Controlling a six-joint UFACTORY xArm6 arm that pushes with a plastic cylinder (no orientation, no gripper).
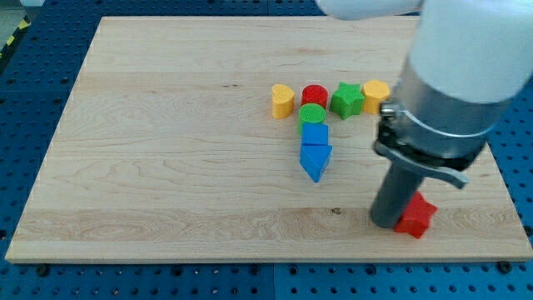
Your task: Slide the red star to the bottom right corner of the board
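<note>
The red star (417, 216) lies near the board's bottom right, partly hidden behind my rod. My tip (386, 222) rests on the board touching the star's left side. The star sits a short way from the bottom right corner of the wooden board (166, 167).
A cluster sits at the upper middle: a yellow block (282, 101), a red cylinder (314, 94), a green star (347, 99), a yellow block (375, 94), a green cylinder (312, 115), a blue block (315, 134) and a blue triangular block (315, 160). The arm's large body (458, 75) hides the board's upper right.
</note>
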